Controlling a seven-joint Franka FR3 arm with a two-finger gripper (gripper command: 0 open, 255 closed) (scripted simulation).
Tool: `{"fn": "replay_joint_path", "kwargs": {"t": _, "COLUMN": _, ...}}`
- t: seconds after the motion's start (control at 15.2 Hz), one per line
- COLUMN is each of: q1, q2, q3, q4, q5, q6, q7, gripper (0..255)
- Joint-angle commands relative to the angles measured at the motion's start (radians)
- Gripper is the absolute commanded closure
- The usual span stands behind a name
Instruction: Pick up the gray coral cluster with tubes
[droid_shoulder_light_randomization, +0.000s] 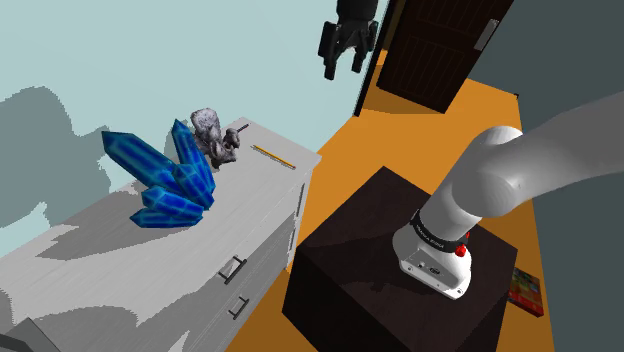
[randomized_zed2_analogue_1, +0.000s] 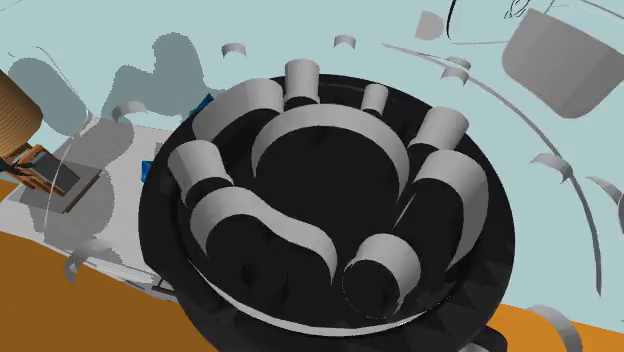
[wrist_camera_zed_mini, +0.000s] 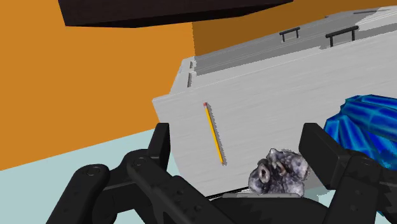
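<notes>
The gray coral cluster (droid_shoulder_light_randomization: 214, 134) is a lumpy grey piece with short tubes, standing on the white dresser top (droid_shoulder_light_randomization: 150, 250) near its far end. A blue crystal cluster (droid_shoulder_light_randomization: 168, 180) lies right beside it. My black gripper (droid_shoulder_light_randomization: 343, 64) hangs high in the air, well above the dresser's far end and apart from the coral, with its fingers spread open and nothing between them. In the wrist view the coral (wrist_camera_zed_mini: 280, 172) shows far below, nearer the right finger (wrist_camera_zed_mini: 324, 153) of the gripper (wrist_camera_zed_mini: 238, 130).
A yellow pencil (droid_shoulder_light_randomization: 272, 155) lies on the dresser near its far edge, a short way from the coral. The dark stand (droid_shoulder_light_randomization: 400, 270) sits on orange floor beside the dresser's drawer handles (droid_shoulder_light_randomization: 233, 268). A dark door (droid_shoulder_light_randomization: 440, 45) stands behind. A black round shape (randomized_zed2_analogue_1: 330, 200) looms close in the second exterior view.
</notes>
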Motion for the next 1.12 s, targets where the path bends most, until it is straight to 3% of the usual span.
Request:
{"fn": "replay_joint_path", "kwargs": {"t": 0.0, "q1": 0.005, "q2": 0.064, "q3": 0.019, "q4": 0.015, "q5": 0.005, "q6": 0.052, "q7": 0.018, "gripper": 0}}
{"fn": "replay_joint_path", "kwargs": {"t": 0.53, "q1": 0.017, "q2": 0.342, "q3": 0.088, "q4": 0.115, "q5": -0.008, "q6": 0.234, "q7": 0.096, "gripper": 0}}
{"fn": "replay_joint_path", "kwargs": {"t": 1.06, "q1": 0.038, "q2": 0.644, "q3": 0.132, "q4": 0.301, "q5": -0.072, "q6": 0.348, "q7": 0.186, "gripper": 0}}
